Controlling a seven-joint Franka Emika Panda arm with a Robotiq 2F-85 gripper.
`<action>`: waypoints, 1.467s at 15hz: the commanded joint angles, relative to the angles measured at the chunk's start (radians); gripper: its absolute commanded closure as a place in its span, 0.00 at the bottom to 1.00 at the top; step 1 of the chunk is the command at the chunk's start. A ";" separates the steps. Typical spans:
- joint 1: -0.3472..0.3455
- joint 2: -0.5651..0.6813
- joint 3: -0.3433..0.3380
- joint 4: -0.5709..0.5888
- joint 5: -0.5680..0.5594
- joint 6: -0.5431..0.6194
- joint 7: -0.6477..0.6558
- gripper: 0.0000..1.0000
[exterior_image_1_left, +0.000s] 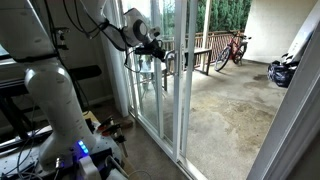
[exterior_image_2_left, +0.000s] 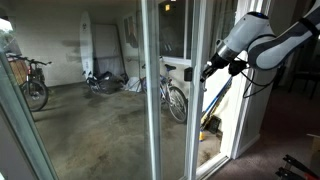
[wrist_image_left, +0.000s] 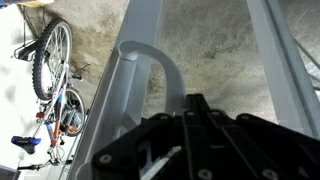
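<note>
A white sliding glass door (exterior_image_1_left: 186, 90) (exterior_image_2_left: 150, 90) stands between the room and a concrete patio. My gripper (exterior_image_1_left: 160, 50) (exterior_image_2_left: 208, 70) is held at the height of the door handle (exterior_image_2_left: 183, 68), at the edge of the door frame. In the wrist view the black fingers (wrist_image_left: 195, 103) lie pressed together, shut, with nothing between them. Their tip sits just right of the white curved handle (wrist_image_left: 160, 55), below its bend. Whether they touch the handle cannot be told.
On the patio a bicycle (wrist_image_left: 50, 62) (exterior_image_2_left: 176, 98) leans close by the door, and another (exterior_image_1_left: 235, 47) (exterior_image_2_left: 35, 82) stands by the wooden railing (exterior_image_1_left: 203, 55). A surfboard (exterior_image_2_left: 86, 45) leans on the far wall. Robot base and cables (exterior_image_1_left: 85, 150) are inside.
</note>
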 joint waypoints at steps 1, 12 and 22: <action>-0.006 0.026 0.002 0.004 -0.008 -0.007 0.015 0.95; 0.013 0.080 0.008 0.019 0.012 0.004 0.006 0.96; -0.021 0.055 -0.004 0.063 -0.146 0.003 0.133 0.95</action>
